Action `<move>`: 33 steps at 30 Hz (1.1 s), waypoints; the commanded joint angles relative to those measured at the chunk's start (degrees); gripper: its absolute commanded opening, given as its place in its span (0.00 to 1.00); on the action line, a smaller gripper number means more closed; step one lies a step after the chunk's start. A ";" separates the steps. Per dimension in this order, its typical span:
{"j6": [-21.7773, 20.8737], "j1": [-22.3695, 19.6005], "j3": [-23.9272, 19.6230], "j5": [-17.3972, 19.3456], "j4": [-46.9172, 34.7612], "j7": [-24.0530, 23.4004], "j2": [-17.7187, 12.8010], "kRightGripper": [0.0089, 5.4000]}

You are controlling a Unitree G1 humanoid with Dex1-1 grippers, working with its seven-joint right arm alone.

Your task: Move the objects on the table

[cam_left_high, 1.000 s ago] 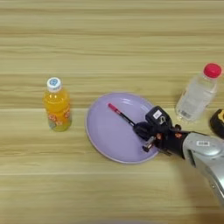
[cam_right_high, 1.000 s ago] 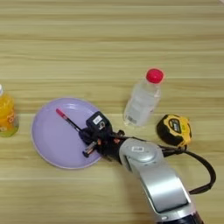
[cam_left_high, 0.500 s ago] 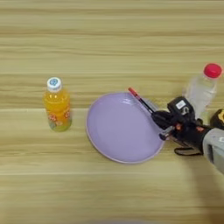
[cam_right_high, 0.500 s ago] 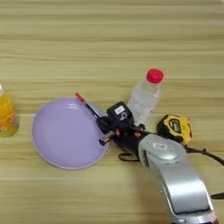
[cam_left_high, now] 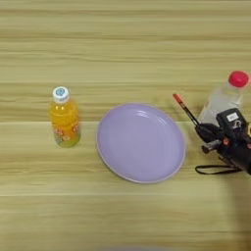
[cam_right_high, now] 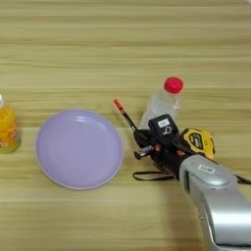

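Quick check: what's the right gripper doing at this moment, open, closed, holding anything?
Right gripper: closed on the red-and-black pen, held off the lilac plate, right of its rim.

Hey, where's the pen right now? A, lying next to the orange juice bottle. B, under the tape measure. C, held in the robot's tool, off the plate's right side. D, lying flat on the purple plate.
C: the pen sticks up and to the left from the tool, right of the plate, which has nothing on it.
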 commanded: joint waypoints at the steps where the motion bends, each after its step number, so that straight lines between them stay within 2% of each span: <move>1: -5.06 -1.07 -0.30 -1.20 1.58 -1.68 -1.44 0.10; 13: -8.55 -0.45 2.02 -2.73 5.26 -2.53 -1.44 0.10; 33: -9.53 -0.22 2.91 -3.93 7.32 -2.49 -1.54 0.10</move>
